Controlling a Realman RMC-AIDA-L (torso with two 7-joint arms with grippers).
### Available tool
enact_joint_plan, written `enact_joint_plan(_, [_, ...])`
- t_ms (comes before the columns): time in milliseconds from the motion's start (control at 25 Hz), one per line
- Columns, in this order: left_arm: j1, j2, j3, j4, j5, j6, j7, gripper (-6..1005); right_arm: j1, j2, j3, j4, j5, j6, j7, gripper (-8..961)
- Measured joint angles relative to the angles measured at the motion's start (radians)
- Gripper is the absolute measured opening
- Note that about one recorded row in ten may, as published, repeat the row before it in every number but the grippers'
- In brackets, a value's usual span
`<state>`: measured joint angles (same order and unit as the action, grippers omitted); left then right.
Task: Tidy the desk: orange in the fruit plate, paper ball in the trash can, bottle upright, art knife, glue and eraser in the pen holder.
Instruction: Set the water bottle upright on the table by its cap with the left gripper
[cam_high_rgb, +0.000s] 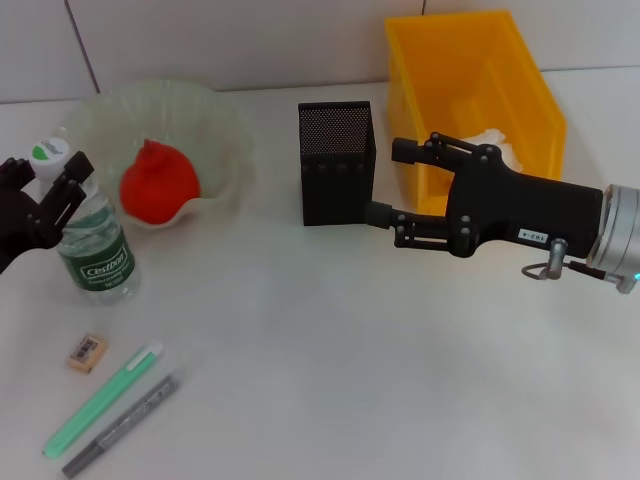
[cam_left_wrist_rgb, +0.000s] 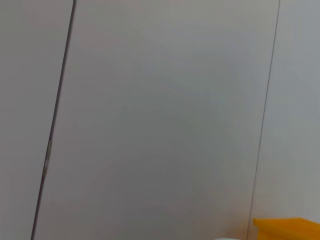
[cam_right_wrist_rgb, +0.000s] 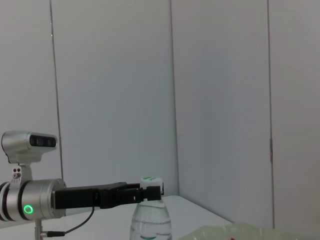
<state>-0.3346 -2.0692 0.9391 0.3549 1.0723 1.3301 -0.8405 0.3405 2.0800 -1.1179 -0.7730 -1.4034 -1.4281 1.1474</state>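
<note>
The bottle (cam_high_rgb: 95, 250) stands upright at the left edge of the desk, and my left gripper (cam_high_rgb: 47, 172) is shut around its neck just under the white cap; the bottle (cam_right_wrist_rgb: 150, 220) and that gripper (cam_right_wrist_rgb: 150, 192) also show in the right wrist view. The orange (cam_high_rgb: 158, 185) lies in the fruit plate (cam_high_rgb: 225, 130). A paper ball (cam_high_rgb: 495, 148) lies inside the yellow trash can (cam_high_rgb: 470, 60). The eraser (cam_high_rgb: 87, 352), green glue (cam_high_rgb: 100, 398) and grey art knife (cam_high_rgb: 122, 425) lie on the desk at the front left. My right gripper (cam_high_rgb: 385, 183) hangs open and empty just right of the black pen holder (cam_high_rgb: 337, 160).
The pen holder stands between the plate and the trash can. The right arm's body stretches across in front of the trash can. The left wrist view shows mostly wall and a corner of the trash can (cam_left_wrist_rgb: 287, 227).
</note>
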Motion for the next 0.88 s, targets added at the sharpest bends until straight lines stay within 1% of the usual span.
enact_joint_plan(360, [0.004,0.000,0.000,-0.003,0.008,0.016,0.007,435,0.001,0.000,-0.007,0.000,0.000,0.013,0.000,836])
enact_joint_plan(600, [0.006,0.001,-0.003,-0.002,0.005,0.044,0.024,736,0.003,0.000,-0.008,0.000,0.000,0.015,0.000,837])
enact_joint_plan(840, [0.007,0.002,-0.002,-0.002,0.004,0.055,0.025,864,0.003,0.000,-0.008,0.000,0.000,0.017,0.000,836])
enact_joint_plan(880, [0.007,0.002,-0.001,-0.001,0.003,0.059,0.025,864,0.003,0.000,-0.009,0.000,0.000,0.017,0.000,836])
